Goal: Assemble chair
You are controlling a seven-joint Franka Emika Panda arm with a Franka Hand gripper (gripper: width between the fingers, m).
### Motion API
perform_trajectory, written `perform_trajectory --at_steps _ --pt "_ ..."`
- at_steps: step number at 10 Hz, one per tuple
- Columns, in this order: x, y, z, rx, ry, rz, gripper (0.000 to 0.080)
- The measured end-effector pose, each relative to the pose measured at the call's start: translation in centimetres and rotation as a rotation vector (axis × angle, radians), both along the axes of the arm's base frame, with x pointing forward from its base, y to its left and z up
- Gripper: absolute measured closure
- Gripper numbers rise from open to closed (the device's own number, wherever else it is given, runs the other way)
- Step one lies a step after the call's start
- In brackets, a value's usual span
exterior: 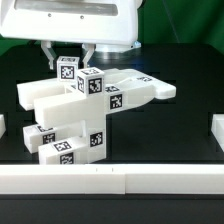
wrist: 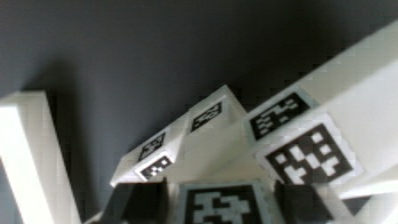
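The chair [exterior: 92, 108] is a cluster of glossy white tagged blocks standing mid-table in the exterior view. A flat part [exterior: 145, 90] juts toward the exterior view's right, and stacked blocks [exterior: 62, 145] sit low at the front. My gripper [exterior: 68, 60] hangs over the top of the cluster, shut on a small upright tagged block [exterior: 67, 70] of the chair. In the wrist view that block's tag [wrist: 222, 202] fills the gap between my gripper's [wrist: 222, 208] dark fingers [wrist: 146, 205]. Beyond it lie more tagged chair faces [wrist: 294, 140] and a long white bar [wrist: 36, 160].
A low white rail [exterior: 110, 178] runs along the front of the black table [exterior: 170, 135]. Short white pieces stand at the exterior view's left edge [exterior: 3, 126] and right edge [exterior: 217, 130].
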State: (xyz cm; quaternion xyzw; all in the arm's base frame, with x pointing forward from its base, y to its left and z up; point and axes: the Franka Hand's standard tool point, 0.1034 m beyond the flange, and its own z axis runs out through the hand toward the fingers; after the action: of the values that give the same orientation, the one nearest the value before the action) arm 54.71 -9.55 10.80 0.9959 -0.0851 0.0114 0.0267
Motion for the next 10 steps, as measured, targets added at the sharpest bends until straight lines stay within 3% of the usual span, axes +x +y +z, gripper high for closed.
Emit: perform_trajectory --at_steps 10 --pt "0.24 0.84 -0.03 0.030 -0.037 -0.618 0.0517"
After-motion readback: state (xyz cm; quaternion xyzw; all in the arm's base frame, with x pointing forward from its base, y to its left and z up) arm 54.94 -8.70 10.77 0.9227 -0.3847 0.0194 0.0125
